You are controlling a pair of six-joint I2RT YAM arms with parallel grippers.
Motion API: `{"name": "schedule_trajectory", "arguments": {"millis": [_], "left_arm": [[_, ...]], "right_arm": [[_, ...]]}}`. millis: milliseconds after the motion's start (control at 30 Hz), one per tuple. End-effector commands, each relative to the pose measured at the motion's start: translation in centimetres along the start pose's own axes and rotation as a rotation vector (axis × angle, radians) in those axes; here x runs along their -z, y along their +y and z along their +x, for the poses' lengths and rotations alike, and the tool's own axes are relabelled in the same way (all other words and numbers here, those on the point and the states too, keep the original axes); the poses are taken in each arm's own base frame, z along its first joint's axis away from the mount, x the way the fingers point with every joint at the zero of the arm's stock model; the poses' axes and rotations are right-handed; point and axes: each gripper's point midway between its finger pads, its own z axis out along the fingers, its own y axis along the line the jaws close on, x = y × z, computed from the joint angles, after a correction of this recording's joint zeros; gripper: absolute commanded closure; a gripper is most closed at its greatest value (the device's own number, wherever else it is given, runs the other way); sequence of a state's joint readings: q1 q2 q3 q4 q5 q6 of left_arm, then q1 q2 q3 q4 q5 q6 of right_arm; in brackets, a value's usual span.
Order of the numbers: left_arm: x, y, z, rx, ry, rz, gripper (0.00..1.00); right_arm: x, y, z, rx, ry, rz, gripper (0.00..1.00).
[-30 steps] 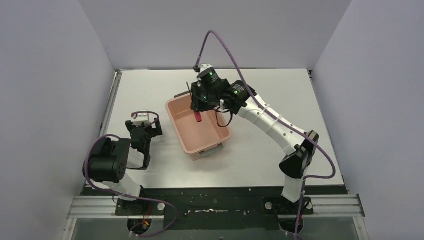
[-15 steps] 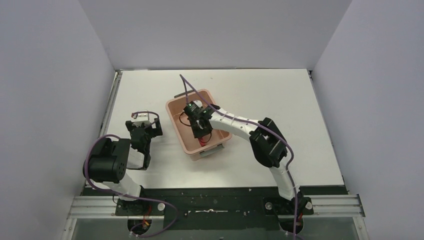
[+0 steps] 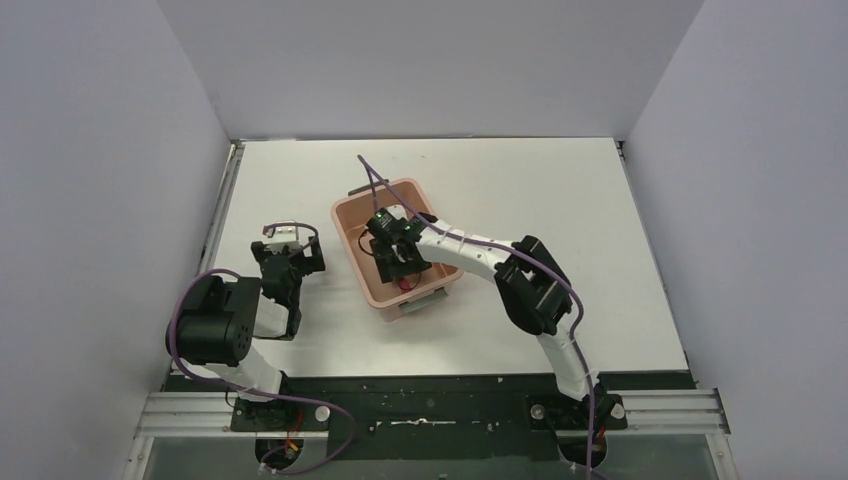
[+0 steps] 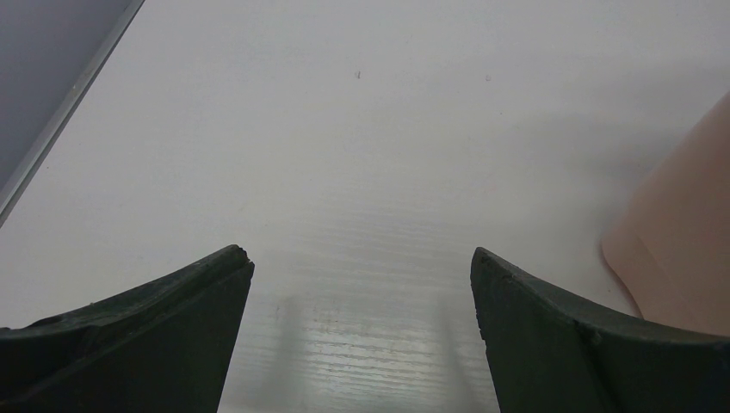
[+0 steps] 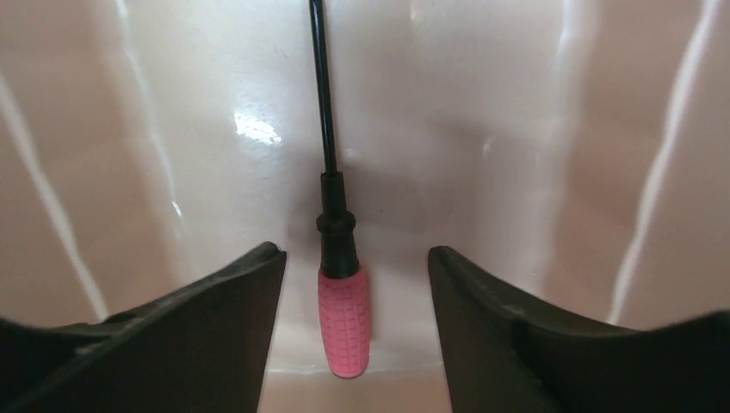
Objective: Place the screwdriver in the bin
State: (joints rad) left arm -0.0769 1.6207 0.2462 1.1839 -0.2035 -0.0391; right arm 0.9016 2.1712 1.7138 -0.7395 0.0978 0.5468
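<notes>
Here, the right gripper (image 5: 355, 251) hung inside the salmon-pink bin (image 3: 347, 243), its jaws spread, with a gap showing on each side of the red-handled screwdriver (image 5: 343, 320). The screwdriver lay free on the bin floor; in the right wrist view its black shaft pointed to 12 o'clock and its handle to 6 o'clock. The left gripper (image 4: 361, 258), at the bin's 9 o'clock, stood spread above the white table (image 4: 344, 129).

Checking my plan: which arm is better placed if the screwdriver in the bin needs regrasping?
Right: the right gripper is inside the bin, jaws open astride the screwdriver; the left gripper is outside, over the table.
</notes>
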Motion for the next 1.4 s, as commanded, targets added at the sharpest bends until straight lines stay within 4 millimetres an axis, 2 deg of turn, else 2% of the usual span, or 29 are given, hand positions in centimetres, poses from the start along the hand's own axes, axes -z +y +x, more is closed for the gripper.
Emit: {"name": "schedule_trajectory", "arguments": {"millis": [0, 133, 267, 367, 433, 467, 533, 567, 600, 633, 667, 767, 833, 933, 1033, 1167, 1233, 1367], "left_arm": [[-0.3, -0.3, -1.3, 0.0, -0.043, 0.013, 0.03], [-0.3, -0.3, -1.3, -0.001, -0.042, 0.014, 0.03], [-0.3, -0.3, -1.3, 0.0, -0.042, 0.015, 0.03], [-0.3, -0.3, -1.3, 0.0, -0.042, 0.015, 0.03], [-0.3, -0.3, -1.3, -0.001, -0.043, 0.015, 0.03], [-0.3, -0.3, -1.3, -0.001, -0.042, 0.014, 0.03], [-0.3, -0.3, -1.3, 0.0, -0.041, 0.013, 0.03], [-0.3, -0.3, -1.3, -0.001, -0.041, 0.014, 0.03], [-0.3, -0.3, -1.3, 0.0, -0.042, 0.014, 0.03], [-0.3, -0.3, -1.3, -0.001, -0.041, 0.014, 0.03], [-0.3, -0.3, -1.3, -0.002, -0.041, 0.014, 0.03], [-0.3, -0.3, -1.3, -0.002, -0.041, 0.013, 0.03], [-0.3, -0.3, -1.3, 0.0, -0.043, 0.014, 0.03], [-0.3, -0.3, -1.3, -0.001, -0.041, 0.015, 0.03], [-0.3, -0.3, -1.3, -0.001, -0.041, 0.015, 0.03], [-0.3, -0.3, -1.3, -0.001, -0.042, 0.013, 0.03], [-0.3, -0.3, -1.3, -0.001, -0.041, 0.013, 0.03], [-0.3, -0.3, -1.2, -0.001, -0.04, 0.013, 0.03]], "right_arm": [[6.1, 0.6, -5.8, -0.005, -0.183, -0.015, 0.29], [12.3, 1.7, -9.0, 0.011, -0.308, -0.088, 0.01], [18.4, 1.7, -11.3, 0.014, -0.438, -0.15, 0.0], [23.1, 0.3, -12.9, 0.017, -0.581, -0.156, 0.0], [25.9, -1.9, -13.6, 0.016, -0.694, -0.115, 0.0], [26.6, -3.5, -13.7, 0.003, -0.743, -0.072, 0.0], [27.8, -7.7, -13.6, -0.035, -0.846, 0.03, 0.0], [27.6, -10.0, -12.9, -0.069, -0.889, 0.07, 0.0], [28.8, -12.4, -13.1, -0.125, -0.946, 0.099, 0.0], [28.3, -14.7, -12.4, -0.158, -0.96, 0.13, 0.0], [26.9, -16.8, -11.0, -0.18, -0.95, 0.169, 0.0], [25.4, -22.2, -8.1, -0.238, -0.981, 0.266, 0.0], [23.9, -24.8, -6.0, -0.259, -0.991, 0.326, 0.0], [20.9, -27.5, -2.7, -0.302, -0.977, 0.388, 0.0], [18.1, -29.1, 0.3, -0.339, -0.966, 0.419, 0.0], [14.9, -29.7, 3.5, -0.354, -0.951, 0.435, 0.0], [14.0, -29.8, 4.4, -0.355, -0.952, 0.436, 0.0], [13.9, -29.9, 4.6, -0.354, -0.955, 0.439, 0.0]]}}
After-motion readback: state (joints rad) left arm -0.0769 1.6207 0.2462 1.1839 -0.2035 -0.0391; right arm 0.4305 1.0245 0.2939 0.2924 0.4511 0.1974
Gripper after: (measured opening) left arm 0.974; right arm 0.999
